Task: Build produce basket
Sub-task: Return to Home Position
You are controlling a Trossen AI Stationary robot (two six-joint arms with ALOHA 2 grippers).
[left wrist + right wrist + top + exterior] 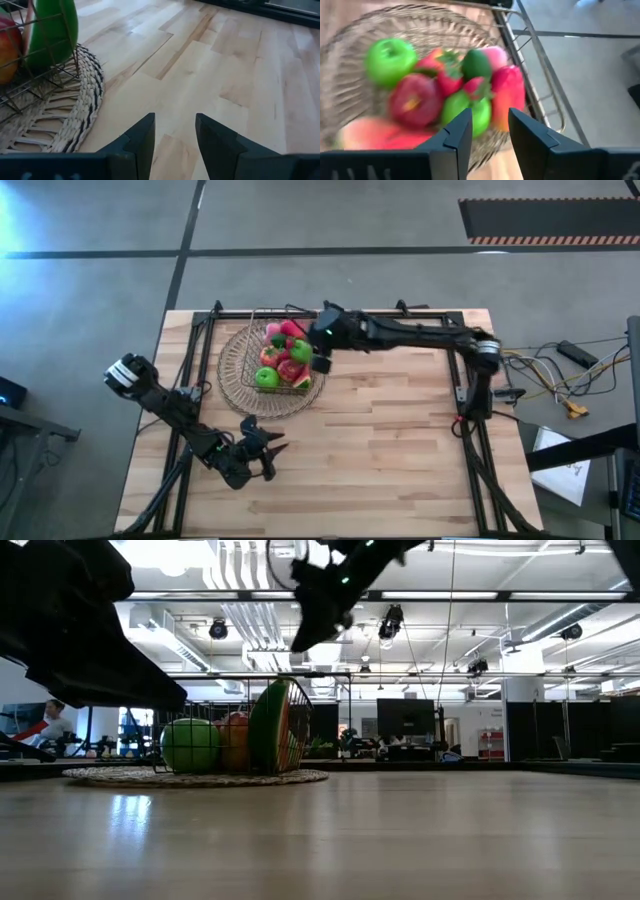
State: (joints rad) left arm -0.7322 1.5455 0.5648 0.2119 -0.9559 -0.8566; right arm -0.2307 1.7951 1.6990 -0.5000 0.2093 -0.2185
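The basket (256, 340) stands on a round woven mat (235, 370) at the far left part of the worktop (400, 440), and the produce is heaped inside it. A green apple (266, 377) lies at the near edge of the heap, with red and pink pieces behind it. In the low view a watermelon slice (268, 725) leans upright against the wire wall, beside the green apple (190, 745). The right gripper (320, 363) hangs above the basket's right side, its arm stretched across from the right edge of the worktop. The low view shows it raised well clear of the rim. In the right wrist view its jaws are spread with nothing between them (490, 132). Just beyond them lie a red apple (415, 100), a second green apple (390, 60), a dark green piece (476, 62), a pink peach (495, 55) and small red berries, all blurred. The left gripper (275, 442) sits low near the front left of the worktop, near the mat's closest edge and apart from the basket. Its jaws are also spread and empty (175, 132), over bare wood. The mat's rim (75, 120) and a corner of the wire basket (30, 85), holding the watermelon slice (50, 30), lie off to one side of them.
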